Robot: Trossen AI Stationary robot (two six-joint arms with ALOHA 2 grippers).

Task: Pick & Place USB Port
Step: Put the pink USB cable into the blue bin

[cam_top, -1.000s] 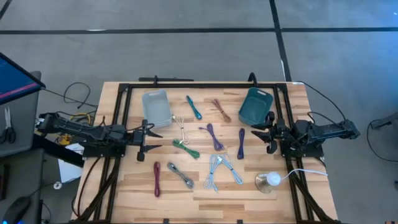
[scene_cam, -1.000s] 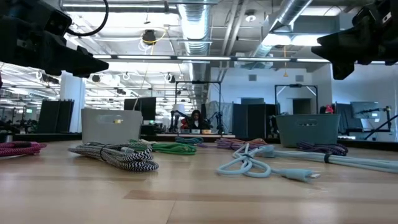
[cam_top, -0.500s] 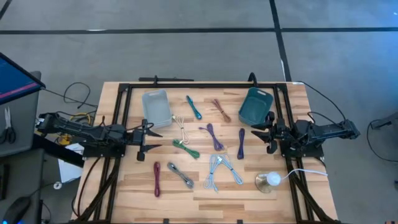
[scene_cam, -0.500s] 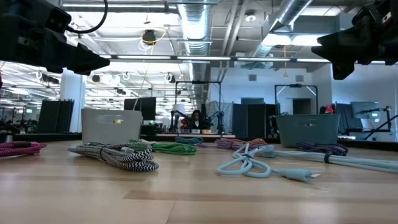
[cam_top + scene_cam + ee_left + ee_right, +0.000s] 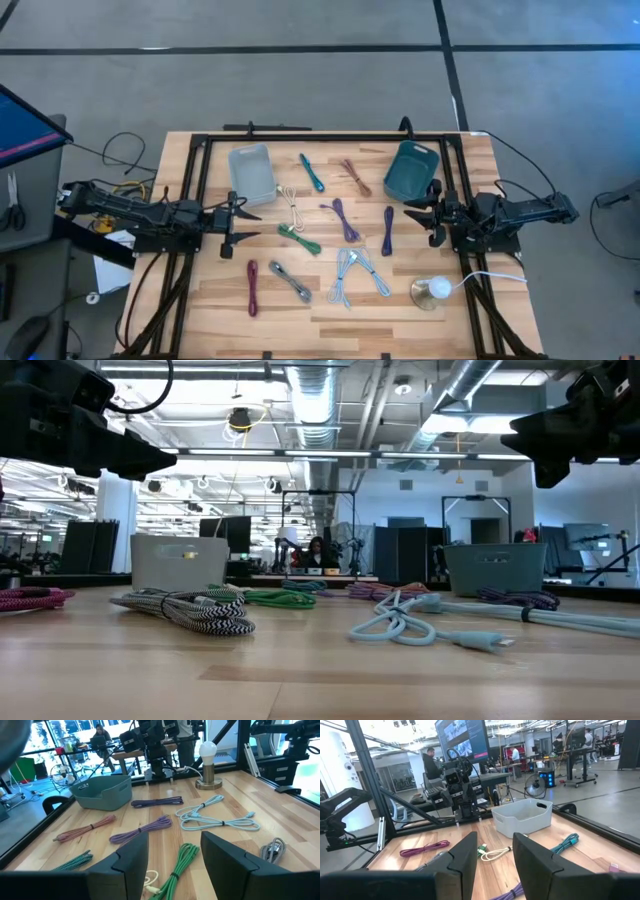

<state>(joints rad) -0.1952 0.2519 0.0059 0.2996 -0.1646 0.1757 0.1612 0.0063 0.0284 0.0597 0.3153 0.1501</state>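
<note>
Nothing moved since earlier frame | left gripper (image 5: 246,216): fingers released, empty, near table's (image 5: 470,310) left edge | right gripper (image 5: 422,211): fingers parted, holding nothing, near right edge | USB cables: green cable (image 5: 299,238) mid-table, light blue cable (image 5: 357,272) toward front edge | grey bin (image 5: 251,171), teal bin (image 5: 410,169) along back edge

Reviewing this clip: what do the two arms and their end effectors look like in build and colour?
Both arms are matte black, built of blocky jointed segments with dark cabling along them. The left end effector and right end effector each carry two black fingers: broad, flat, angular plates with bevelled edges. No markings or labels are visible on them.
</note>
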